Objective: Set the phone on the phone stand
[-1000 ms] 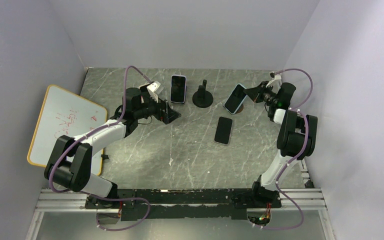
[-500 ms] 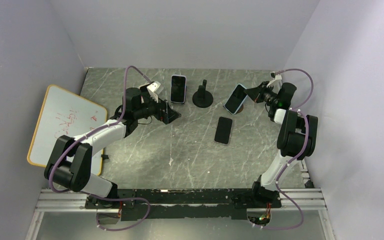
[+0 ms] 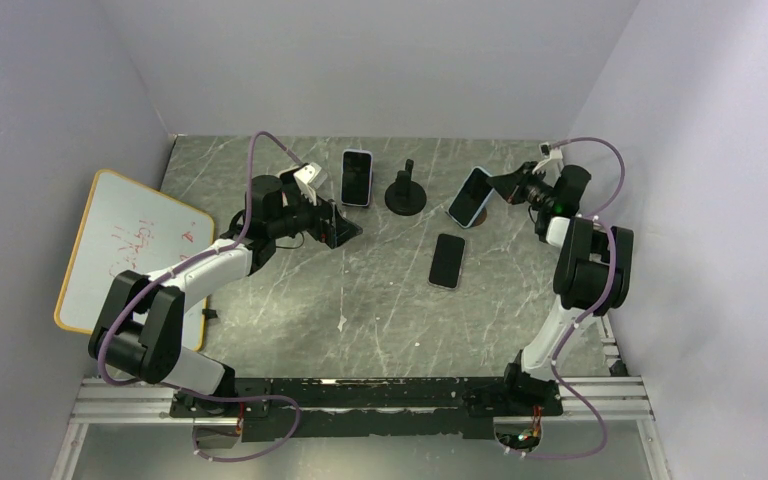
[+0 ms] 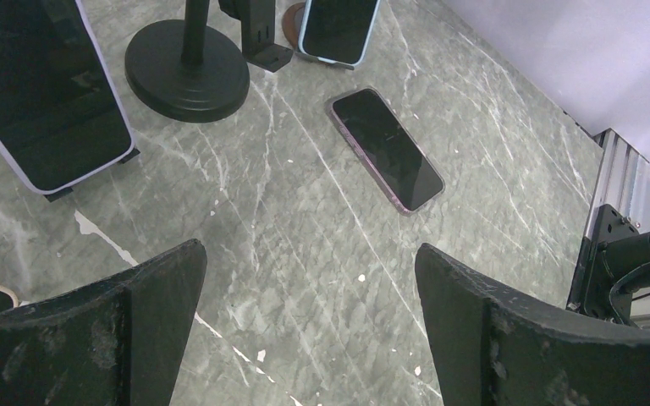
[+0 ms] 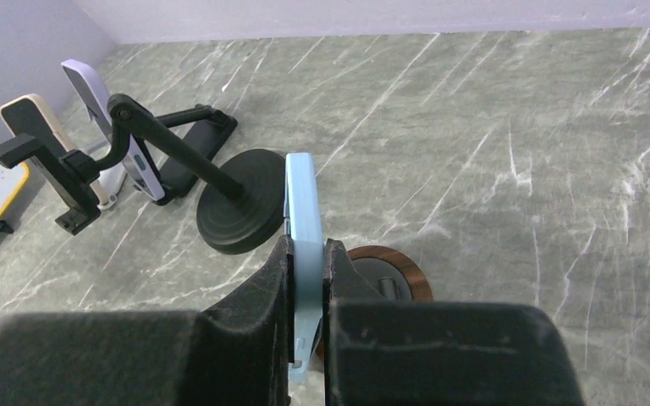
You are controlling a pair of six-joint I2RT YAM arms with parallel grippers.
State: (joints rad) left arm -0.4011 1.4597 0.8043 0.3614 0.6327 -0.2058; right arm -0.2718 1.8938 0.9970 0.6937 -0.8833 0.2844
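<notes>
Hardly anything has moved since the earlier frames: the right gripper (image 5: 305, 254) stays clamped on the phone (image 5: 302, 199), just above a round wooden stand (image 5: 393, 269) under its fingertips. The phone has a pale-blue case and a dark screen, and its long axis runs forward from the fingers, tilted. Ahead-left of this gripper stands a black disc-based stand (image 5: 235, 218). A dark phone (image 4: 387, 149) lies flat ahead of the left gripper (image 4: 307, 254), whose jaws are wide apart.

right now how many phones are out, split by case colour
light blue phone: 1
lavender phone: 1
cream phone: 1
dark phone lying flat: 1
total: 4
</notes>
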